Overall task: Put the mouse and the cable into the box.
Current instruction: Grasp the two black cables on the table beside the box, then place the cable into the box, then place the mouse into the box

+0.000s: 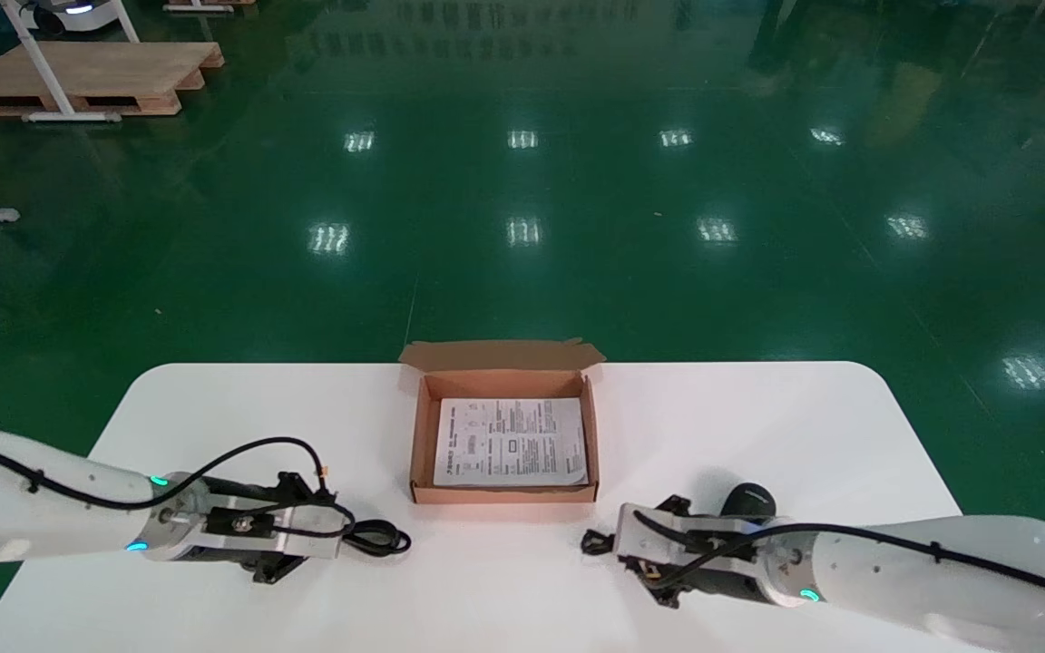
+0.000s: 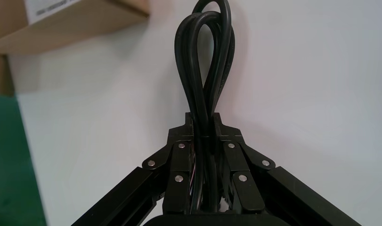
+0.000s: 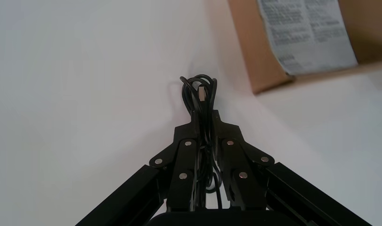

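White tabletop [image 1: 758, 426]. Open box [image 1: 504, 494] lies between and beyond both claws, ready for loading. Black mouse [image 1: 749, 501] sits just behind the right claw [image 3: 205, 117], clamped on its bundled cord [image 3: 200, 92]; left claw [image 2: 203, 121] pinches the looped cable [image 2: 204, 101].

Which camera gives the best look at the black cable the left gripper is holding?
The left wrist view: the cable shows close up, its loops clamped in the left gripper. The head view shows only a loop end past the gripper. The right wrist view does not show it.
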`<move>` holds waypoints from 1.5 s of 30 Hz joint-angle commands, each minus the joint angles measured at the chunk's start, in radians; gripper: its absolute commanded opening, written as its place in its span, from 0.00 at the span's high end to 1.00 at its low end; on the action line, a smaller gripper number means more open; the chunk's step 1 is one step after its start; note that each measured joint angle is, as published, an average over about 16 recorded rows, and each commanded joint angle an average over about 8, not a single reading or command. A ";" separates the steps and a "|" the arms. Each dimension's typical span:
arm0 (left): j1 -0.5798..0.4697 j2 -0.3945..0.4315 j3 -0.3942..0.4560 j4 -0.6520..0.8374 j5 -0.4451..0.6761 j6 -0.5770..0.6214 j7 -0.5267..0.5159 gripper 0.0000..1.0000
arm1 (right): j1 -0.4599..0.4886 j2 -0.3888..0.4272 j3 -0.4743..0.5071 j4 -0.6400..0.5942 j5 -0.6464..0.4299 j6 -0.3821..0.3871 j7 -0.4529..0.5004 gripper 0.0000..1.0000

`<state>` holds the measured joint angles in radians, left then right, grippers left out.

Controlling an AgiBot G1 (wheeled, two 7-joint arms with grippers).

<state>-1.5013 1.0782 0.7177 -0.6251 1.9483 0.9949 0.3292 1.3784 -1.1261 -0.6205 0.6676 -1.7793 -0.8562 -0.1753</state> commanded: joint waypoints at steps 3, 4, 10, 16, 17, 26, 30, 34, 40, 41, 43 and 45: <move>-0.042 -0.014 -0.010 -0.022 -0.003 -0.002 0.015 1.00 | 0.056 0.023 0.019 -0.014 -0.006 0.038 -0.018 1.00; -0.056 -0.012 -0.015 -0.025 -0.009 -0.004 0.025 1.00 | 0.078 0.027 0.026 -0.022 -0.006 0.053 -0.025 1.00; -0.114 0.075 -0.040 0.028 -0.063 -0.061 0.151 1.00 | 0.210 0.034 0.065 -0.079 -0.001 0.133 -0.073 1.00; -0.134 0.240 -0.062 0.163 -0.136 -0.171 0.314 1.00 | 0.307 0.032 0.091 -0.099 0.015 0.171 -0.118 1.00; -0.135 0.262 -0.066 0.181 -0.151 -0.185 0.332 1.00 | 0.318 0.032 0.095 -0.101 0.018 0.174 -0.123 1.00; -0.131 0.315 -0.078 0.226 -0.224 -0.230 0.379 1.00 | 0.348 0.032 0.104 -0.112 0.030 0.179 -0.137 1.00; -0.129 0.298 -0.076 0.214 -0.214 -0.221 0.373 1.00 | 0.341 0.032 0.103 -0.109 0.030 0.176 -0.135 1.00; -0.114 0.280 -0.072 0.194 -0.221 -0.228 0.369 1.00 | 0.339 0.032 0.102 -0.108 0.029 0.175 -0.134 1.00; -0.033 0.289 -0.074 0.163 -0.327 -0.334 0.351 1.00 | 0.340 0.032 0.102 -0.109 0.030 0.176 -0.135 1.00; -0.019 0.291 -0.066 0.156 -0.347 -0.353 0.351 1.00 | 0.340 0.032 0.102 -0.109 0.030 0.176 -0.135 1.00; 0.003 0.295 -0.035 0.140 -0.380 -0.384 0.362 1.00 | 0.340 0.032 0.102 -0.109 0.030 0.176 -0.135 1.00; 0.013 0.296 0.013 0.127 -0.391 -0.412 0.382 1.00 | 0.340 0.032 0.102 -0.109 0.030 0.176 -0.135 1.00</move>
<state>-1.5031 1.3713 0.7416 -0.4904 1.5734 0.5874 0.7128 1.7184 -1.0943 -0.5182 0.5587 -1.7493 -0.6803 -0.3100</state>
